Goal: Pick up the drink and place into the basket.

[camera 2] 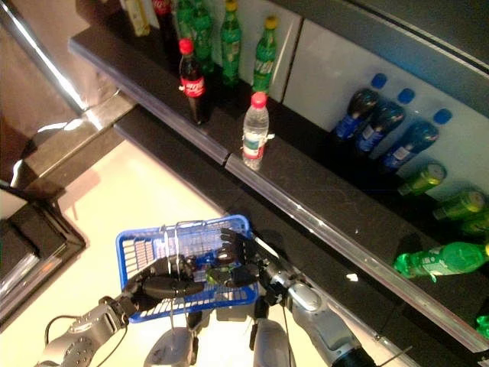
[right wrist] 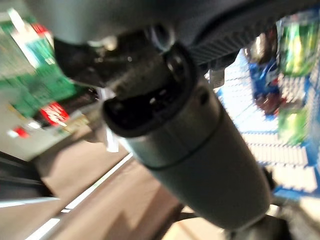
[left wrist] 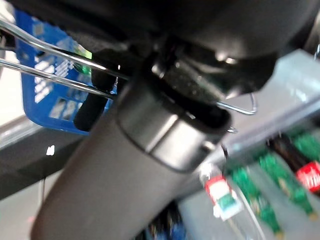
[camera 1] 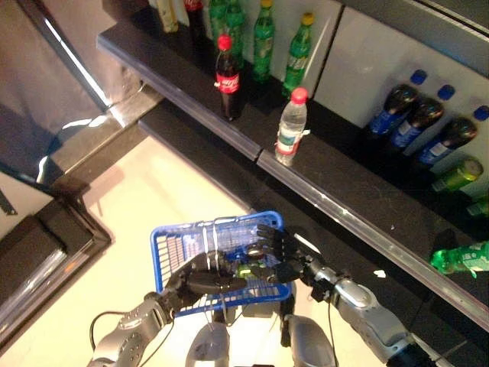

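Note:
My left hand [camera 1: 195,283] holds a blue plastic basket [camera 1: 164,238] low in front of the shelf, its fingers curled round the wire handles [left wrist: 45,70]. My right hand [camera 1: 281,251] reaches over the basket's right rim and sits just above the drinks inside. A green drink [camera 1: 246,269] shows right under that hand. The right wrist view shows green drinks [right wrist: 295,40] and a dark one [right wrist: 265,85] on the basket's mesh floor. The right hand grips none of them.
A long dark shelf [camera 1: 344,206] runs across behind the basket. On it stand a cola bottle [camera 1: 227,76], a clear water bottle [camera 1: 290,126], green bottles [camera 1: 263,34] and blue-capped dark bottles [camera 1: 416,118]. One green bottle [camera 1: 458,258] lies on its side at the right.

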